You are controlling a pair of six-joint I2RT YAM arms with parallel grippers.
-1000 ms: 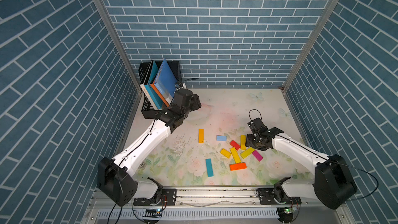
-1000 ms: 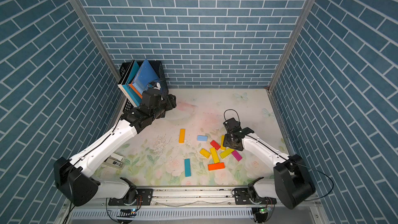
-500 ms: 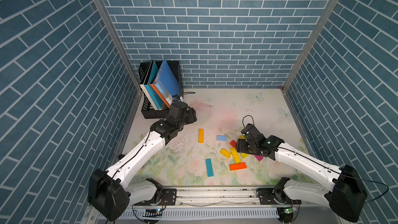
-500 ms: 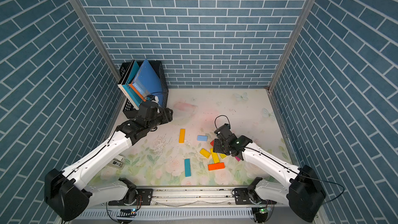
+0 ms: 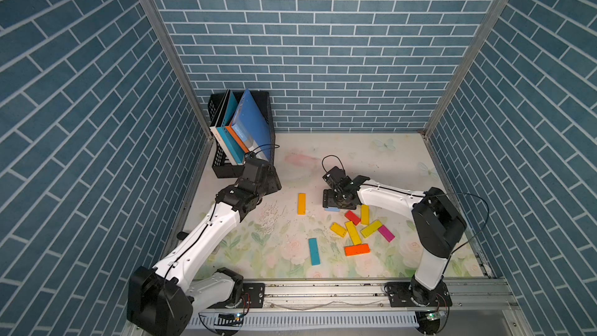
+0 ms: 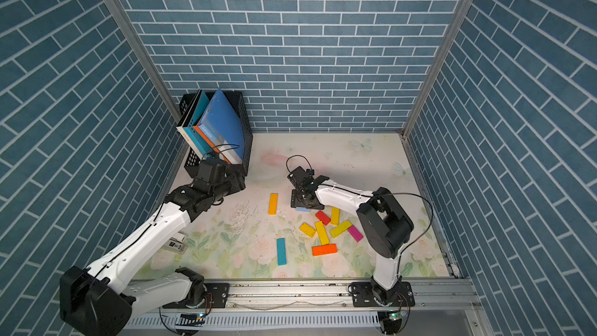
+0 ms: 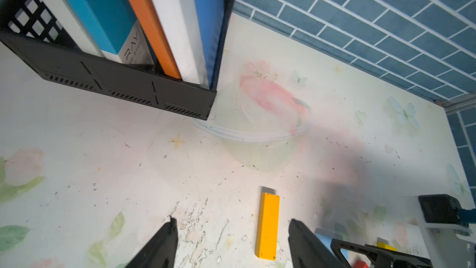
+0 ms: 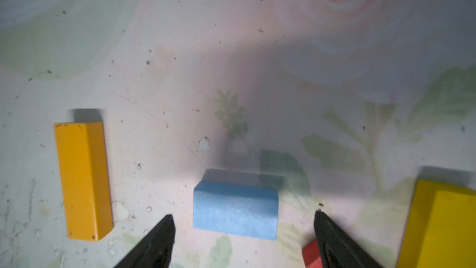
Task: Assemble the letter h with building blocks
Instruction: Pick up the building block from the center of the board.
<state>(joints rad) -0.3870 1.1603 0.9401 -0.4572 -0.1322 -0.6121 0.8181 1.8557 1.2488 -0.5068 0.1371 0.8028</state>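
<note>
The building blocks lie flat on the floral table (image 5: pixel 387 163). A long orange-yellow block (image 5: pixel 301 203) lies apart, with a teal one (image 5: pixel 313 251) nearer the front. Red (image 5: pixel 352 217), magenta (image 5: pixel 386 233), orange (image 5: pixel 357 249) and several yellow blocks (image 5: pixel 352 232) cluster at the right. My right gripper (image 8: pixel 243 215) hangs open low over the short light blue block (image 8: pixel 235 208), its fingers either side and apart from it. My left gripper (image 7: pixel 231 222) is open and empty above the table, and the orange-yellow block (image 7: pixel 268 225) shows between its fingers.
A black crate (image 5: pixel 240 143) of upright books stands in the back left corner, just behind the left wrist. A rounded shape is printed on the table beside the crate's corner. Brick-patterned walls close three sides, and a metal rail (image 5: pixel 323 292) runs along the front.
My right gripper has moved left from the block cluster to above the light blue block, and its jaws have spread wider. My left gripper has come forward, away from the crate.
</note>
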